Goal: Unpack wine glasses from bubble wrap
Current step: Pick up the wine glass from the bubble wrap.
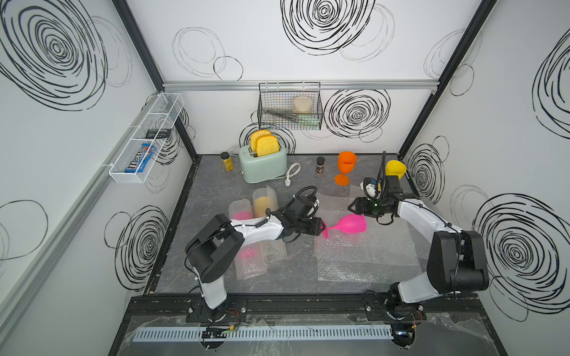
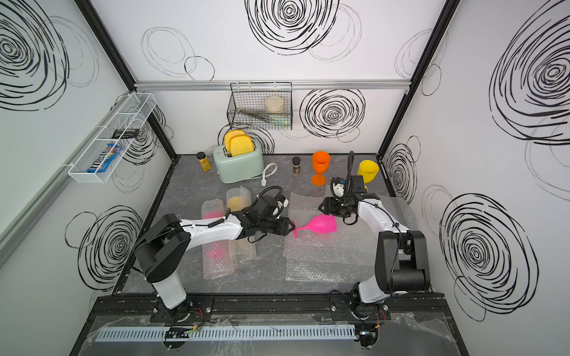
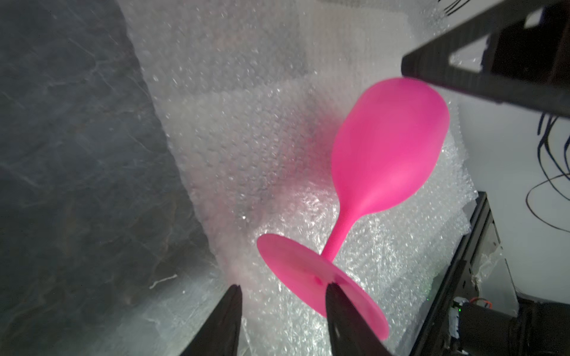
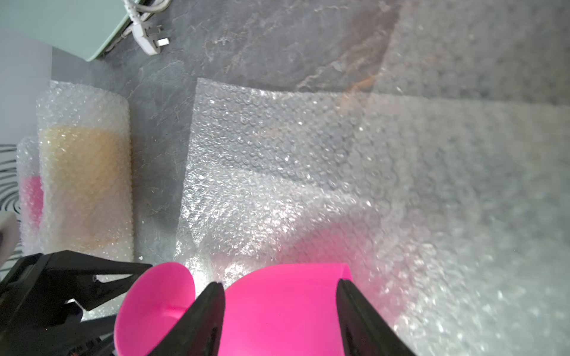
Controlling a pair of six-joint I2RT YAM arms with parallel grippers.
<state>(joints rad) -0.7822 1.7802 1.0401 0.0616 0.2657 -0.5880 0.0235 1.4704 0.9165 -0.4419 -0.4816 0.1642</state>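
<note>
Sideways on bubble wrap (image 1: 354, 255) lies a pink wine glass (image 1: 351, 223); left claw (image 3: 283, 286) at its foot, right claw (image 4: 280, 282) by its bowl, both parted.

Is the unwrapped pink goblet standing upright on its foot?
No: in a top view the pink goblet is on its side, stem roughly level, over the flat bubble wrap.
</note>
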